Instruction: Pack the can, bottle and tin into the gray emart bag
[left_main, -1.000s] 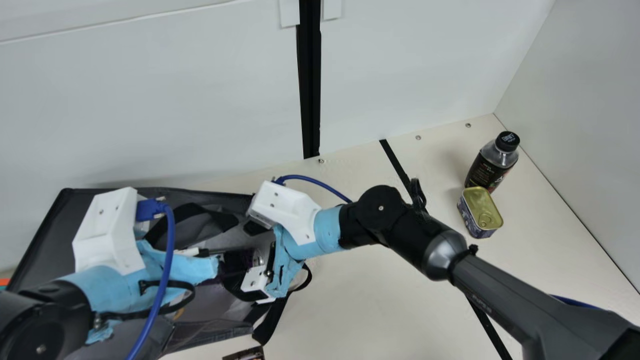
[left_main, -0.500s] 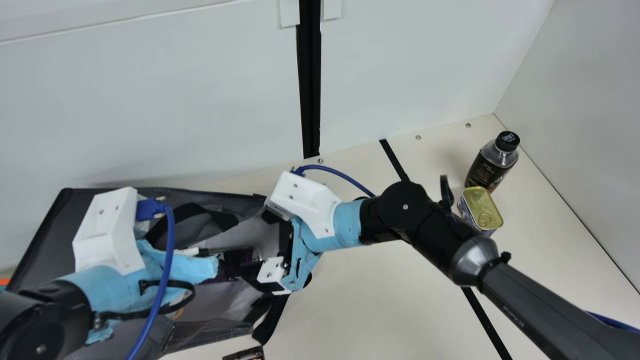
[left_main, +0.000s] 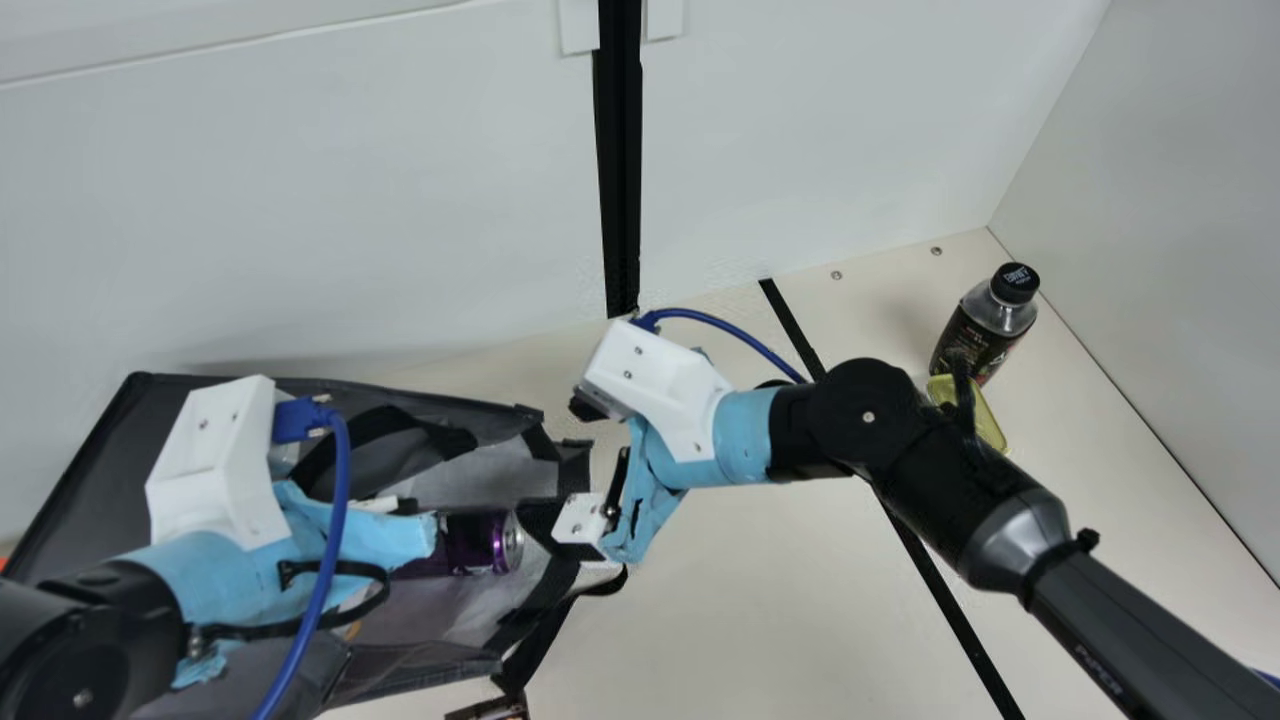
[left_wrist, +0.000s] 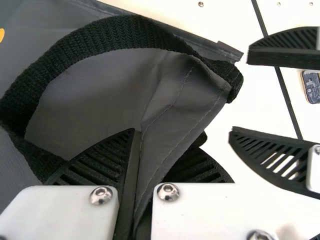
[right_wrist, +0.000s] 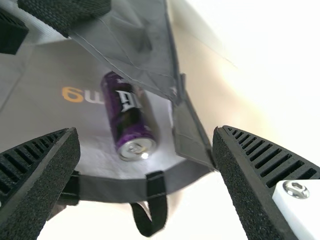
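Cream bench (left_main: 760, 620) held the bag (left_main: 80, 480), can (left_main: 505, 542) inside, bottle (left_main: 978, 335) and tin (left_main: 987, 418) well right of it. The left gripper (left_wrist: 141, 155) pinched its cloth; the right gripper (right_wrist: 146, 131) stood spread. A slipping pinch could have let its mouth sag.

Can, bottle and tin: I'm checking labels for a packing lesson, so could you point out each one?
Can (right_wrist: 124, 119): right wrist view, on its purple side.
Bottle (left_main: 1015, 283): main view, on its black cap.
Tin (left_main: 988, 422): main view, on its gold lid.

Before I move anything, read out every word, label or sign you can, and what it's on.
Gray bag: "em", flipped over, rest not visible.
Can: white letters, too unclear to read.
Bottle: print too small.
Tin: side print too small.
Right arm: lettering too small.
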